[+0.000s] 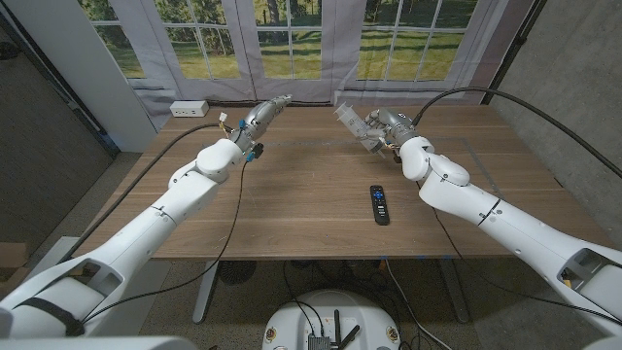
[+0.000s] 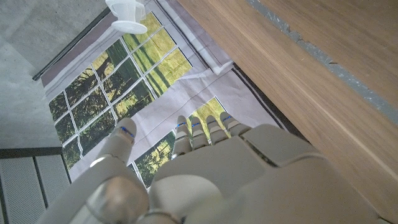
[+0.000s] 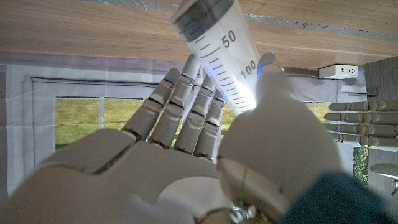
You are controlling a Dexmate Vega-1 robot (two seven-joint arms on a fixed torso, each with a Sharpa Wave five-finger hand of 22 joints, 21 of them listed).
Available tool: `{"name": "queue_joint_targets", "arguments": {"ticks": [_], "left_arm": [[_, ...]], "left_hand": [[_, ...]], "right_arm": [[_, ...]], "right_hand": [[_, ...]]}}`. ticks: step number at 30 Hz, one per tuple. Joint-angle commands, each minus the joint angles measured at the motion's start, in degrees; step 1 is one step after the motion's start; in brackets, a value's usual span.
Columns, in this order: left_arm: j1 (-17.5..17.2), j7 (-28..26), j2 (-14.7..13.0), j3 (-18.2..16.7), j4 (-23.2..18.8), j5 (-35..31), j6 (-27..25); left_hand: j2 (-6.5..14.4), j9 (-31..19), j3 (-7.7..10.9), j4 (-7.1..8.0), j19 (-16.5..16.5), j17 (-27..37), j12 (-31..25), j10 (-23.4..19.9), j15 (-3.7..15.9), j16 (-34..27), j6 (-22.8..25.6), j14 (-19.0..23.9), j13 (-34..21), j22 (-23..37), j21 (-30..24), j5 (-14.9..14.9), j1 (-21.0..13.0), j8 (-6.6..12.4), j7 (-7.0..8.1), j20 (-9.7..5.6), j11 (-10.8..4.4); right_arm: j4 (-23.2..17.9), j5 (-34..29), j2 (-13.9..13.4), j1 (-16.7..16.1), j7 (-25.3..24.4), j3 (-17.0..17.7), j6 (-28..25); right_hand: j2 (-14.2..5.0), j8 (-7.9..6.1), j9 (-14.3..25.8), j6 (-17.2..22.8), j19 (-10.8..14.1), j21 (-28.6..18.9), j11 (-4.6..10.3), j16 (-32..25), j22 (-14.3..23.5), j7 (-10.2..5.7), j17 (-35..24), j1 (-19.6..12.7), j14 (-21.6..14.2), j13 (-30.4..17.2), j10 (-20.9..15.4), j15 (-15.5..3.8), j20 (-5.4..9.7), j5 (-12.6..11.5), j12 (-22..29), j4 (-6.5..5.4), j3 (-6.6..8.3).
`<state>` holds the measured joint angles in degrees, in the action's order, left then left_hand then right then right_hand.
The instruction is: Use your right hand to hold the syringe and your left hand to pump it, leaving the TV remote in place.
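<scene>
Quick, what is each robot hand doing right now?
Left hand: open, fingers straight, holding nothing.
Right hand: holding the syringe.

A clear syringe [image 3: 219, 59] printed with black graduation marks and the numbers 50 and 100, a dark band at its plunger seal, sits against the pale grey-white right hand [image 3: 186, 155]. The left hand [image 2: 205, 177] shares that off-white shell, small blue marks on its fingers [image 2: 126, 134]. A black TV remote [image 1: 378, 204] with coloured buttons lies on the brown wood-grain table [image 1: 311, 194]. A white power strip [image 1: 189, 108] sits before a grey curtain [image 2: 186, 87] and green-yellow window scenery.
</scene>
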<state>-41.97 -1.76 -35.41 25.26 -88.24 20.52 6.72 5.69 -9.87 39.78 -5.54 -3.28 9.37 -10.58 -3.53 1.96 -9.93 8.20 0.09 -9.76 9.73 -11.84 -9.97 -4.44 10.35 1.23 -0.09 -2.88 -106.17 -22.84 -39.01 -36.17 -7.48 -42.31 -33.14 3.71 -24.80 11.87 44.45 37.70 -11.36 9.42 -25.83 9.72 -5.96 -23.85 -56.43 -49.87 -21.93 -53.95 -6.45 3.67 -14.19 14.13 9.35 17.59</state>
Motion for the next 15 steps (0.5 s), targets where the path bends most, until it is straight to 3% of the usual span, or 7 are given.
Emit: {"name": "queue_joint_targets", "arguments": {"ticks": [1, 15], "left_arm": [[-3.9, -2.6, 1.2, -2.7, 1.5, 6.1, 1.2], [-6.3, -6.0, 3.1, -3.4, 3.3, 7.9, 3.5]], "left_hand": [[3.9, -0.1, -0.06, 0.06, 0.5, 0.2, 0.1, 0.6, 3.35, 0.1, -0.3, -0.8, -0.3, 0.2, -0.3, 0.0, 0.3, -0.09, 0.06, -0.25, -0.01], [4.2, -0.2, -0.08, 0.15, 2.0, 0.2, 0.5, 2.4, 3.39, 0.1, -0.8, -1.8, -0.3, 0.1, -0.4, 0.0, 0.1, -0.15, 0.42, -0.89, -0.08]], "right_arm": [[-0.7, -1.7, -0.8, 1.7, 2.4, -2.1, 0.1], [-0.1, -6.5, -1.7, 4.4, 6.9, -4.7, 3.0]], "right_hand": [[-8.46, -0.14, 0.3, 4.8, 0.5, -0.1, 1.82, 0.1, 0.1, -4.4, -0.3, -7.6, 0.2, -0.3, -2.0, -7.09, 3.77, -0.3, 0.1, -0.11, -0.23], [-8.45, 0.0, 0.3, 4.8, 0.3, 0.0, 1.86, 0.4, 0.1, -4.54, -0.5, -7.2, 0.3, -0.3, -2.0, -7.02, 3.82, -0.3, -0.1, -0.19, -0.46]]}}
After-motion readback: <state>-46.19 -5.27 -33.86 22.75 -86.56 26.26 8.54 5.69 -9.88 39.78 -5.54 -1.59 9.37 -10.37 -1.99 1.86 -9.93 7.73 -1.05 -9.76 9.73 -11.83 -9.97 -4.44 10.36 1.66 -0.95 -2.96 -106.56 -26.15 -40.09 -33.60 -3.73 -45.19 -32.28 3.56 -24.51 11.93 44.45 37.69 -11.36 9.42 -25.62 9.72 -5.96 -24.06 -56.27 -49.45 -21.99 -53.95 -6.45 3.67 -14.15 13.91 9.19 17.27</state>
